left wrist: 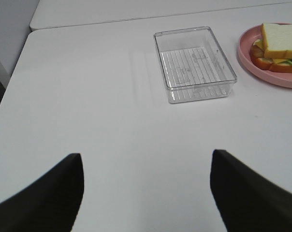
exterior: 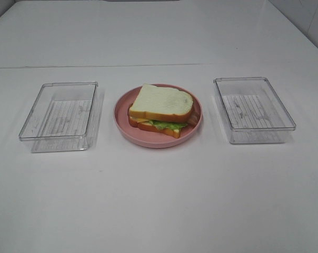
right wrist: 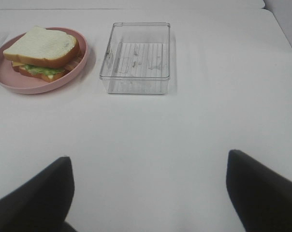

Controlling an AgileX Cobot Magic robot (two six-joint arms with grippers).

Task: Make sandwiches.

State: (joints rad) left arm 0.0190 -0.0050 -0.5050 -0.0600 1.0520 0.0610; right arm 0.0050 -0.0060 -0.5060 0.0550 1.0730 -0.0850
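On the round pink plate (exterior: 122,118) at the middle of the white table (exterior: 159,200) sits the sandwich (exterior: 161,108): a top bread slice (exterior: 161,100) with orange-brown crust, then yellow cheese (exterior: 140,120) and ruffled green lettuce (exterior: 167,125) peeking out at the front edge, over a bottom slice (exterior: 169,131). A reddish strip shows at its side, clearest from the right wrist camera. Two clear plastic trays flank the plate, the left tray (exterior: 59,113) and the right tray (exterior: 254,108), both apart from it.

Neither arm appears in the high view. Only the wrist cameras show the tools: the left gripper (left wrist: 146,193) hangs over bare tabletop with its dark fingers (left wrist: 49,193) spread wide and nothing between them, well back from the left tray. The right gripper (right wrist: 148,193) is likewise released, fingers (right wrist: 262,193) apart over bare table, well short of the right tray.

A seam runs across the table behind the trays; pale wall shows at the far corners.
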